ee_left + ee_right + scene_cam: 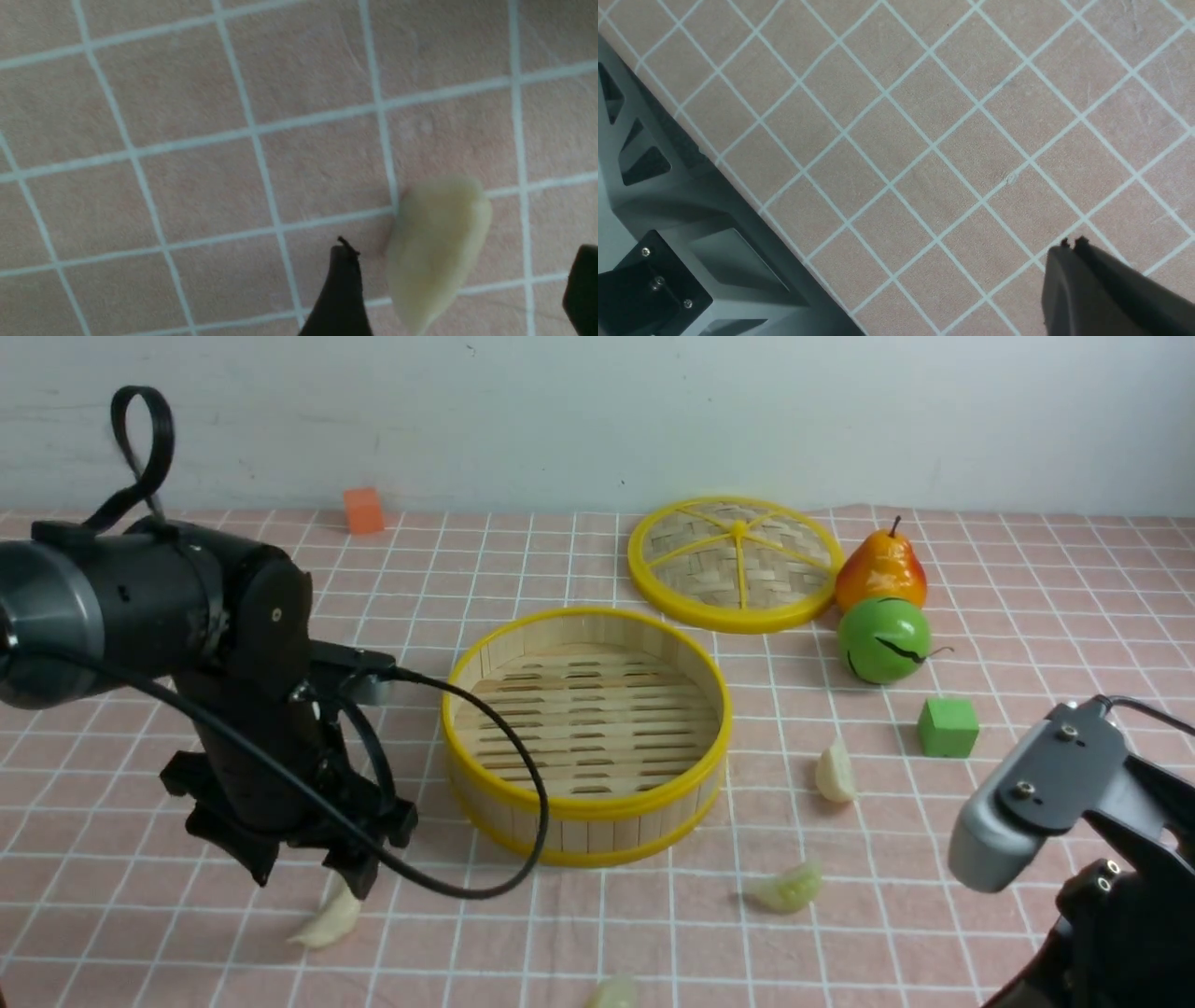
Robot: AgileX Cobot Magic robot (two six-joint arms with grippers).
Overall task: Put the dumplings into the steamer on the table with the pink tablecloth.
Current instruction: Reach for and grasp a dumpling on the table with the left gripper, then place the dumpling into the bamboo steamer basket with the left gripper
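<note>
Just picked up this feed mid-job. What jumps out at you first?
The yellow-rimmed bamboo steamer sits in the middle of the pink tablecloth with nothing in it. To its near left, the left end effector hangs open over one dumpling, with a finger on either side. At the far right, a bright pear and a green fruit stand beside the lid.

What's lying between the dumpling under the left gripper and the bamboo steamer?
Nothing visible. The cream crescent dumpling lies below the open left gripper, and only bare pink gridded tablecloth separates it from the round yellow-rimmed bamboo steamer. The steamer's upright wall is all it must clear.
</note>
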